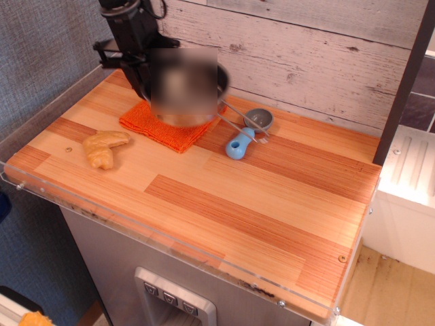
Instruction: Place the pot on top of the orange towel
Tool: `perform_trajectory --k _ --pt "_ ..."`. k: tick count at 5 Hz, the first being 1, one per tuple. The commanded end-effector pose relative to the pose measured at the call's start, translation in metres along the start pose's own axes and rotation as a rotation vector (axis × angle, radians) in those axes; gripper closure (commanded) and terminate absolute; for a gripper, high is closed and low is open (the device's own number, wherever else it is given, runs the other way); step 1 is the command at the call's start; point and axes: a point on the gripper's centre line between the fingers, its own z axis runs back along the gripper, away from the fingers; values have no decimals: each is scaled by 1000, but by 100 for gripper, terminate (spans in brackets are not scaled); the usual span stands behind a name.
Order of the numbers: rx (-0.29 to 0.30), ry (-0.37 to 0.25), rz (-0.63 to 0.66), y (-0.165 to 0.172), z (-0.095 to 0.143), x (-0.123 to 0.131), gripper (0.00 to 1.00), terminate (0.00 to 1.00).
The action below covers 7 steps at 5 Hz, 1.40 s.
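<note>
The pot [183, 85] is a blurred steel pan held over the orange towel [158, 129] at the back left of the wooden counter. Its thin wire handle [243, 121] slants down to the right. Whether its base touches the cloth cannot be told through the blur. My gripper [144, 76] is shut on the pot's left rim, with the black arm rising above it. The fingertips are mostly hidden by the pot. Only the towel's front and left edges show beneath the pot.
A blue-handled grey scoop [242, 139] lies just right of the towel, under the pot's handle. A tan-yellow food piece [103, 147] lies front left. A plank wall stands close behind. A clear rail [136, 234] lines the counter's front edge.
</note>
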Motion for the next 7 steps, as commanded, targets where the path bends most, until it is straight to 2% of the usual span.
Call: perform_trajectory --k 1,3,4,6,7 --pt "47 -29 29 30 5 25 100 0" --pt "36 10 23 27 -9 15 100 0" --pt "51 29 12 30 -10 13 0 0" --pt "47 25 16 28 -4 10 0 0" --pt "54 -5 -4 17 19 0 0 0"
